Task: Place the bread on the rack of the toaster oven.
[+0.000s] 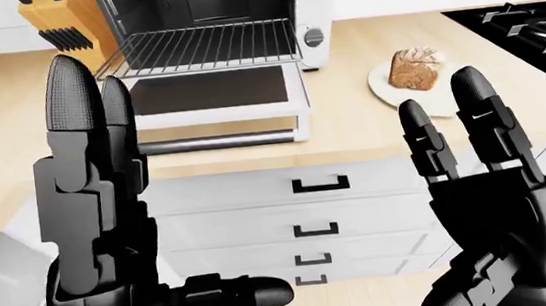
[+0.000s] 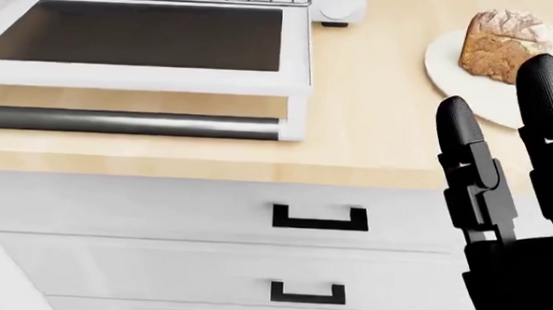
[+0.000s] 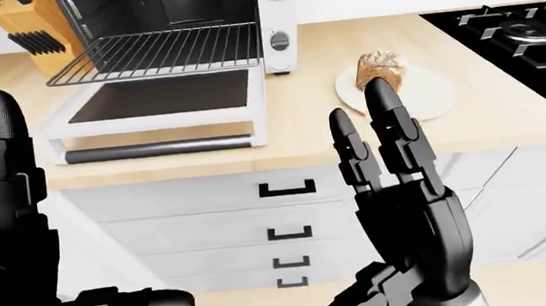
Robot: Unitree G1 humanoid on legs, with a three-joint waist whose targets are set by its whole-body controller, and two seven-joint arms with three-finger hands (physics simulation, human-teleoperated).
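My right hand (image 1: 489,200) is raised palm-inward, fingers spread and empty, short of the counter (image 1: 372,132); my left hand (image 1: 101,237) stands upright too, fingers pressed together, thumb jutting sideways, holding nothing; I judge this the approach, with the grasp not yet begun. The bread (image 1: 414,68) sits on a white plate (image 1: 388,91) just right of the toaster oven (image 3: 190,25), whose door (image 3: 163,99) lies open and whose rack (image 3: 158,55) is pulled out; next I must reach over the counter edge and close on the loaf.
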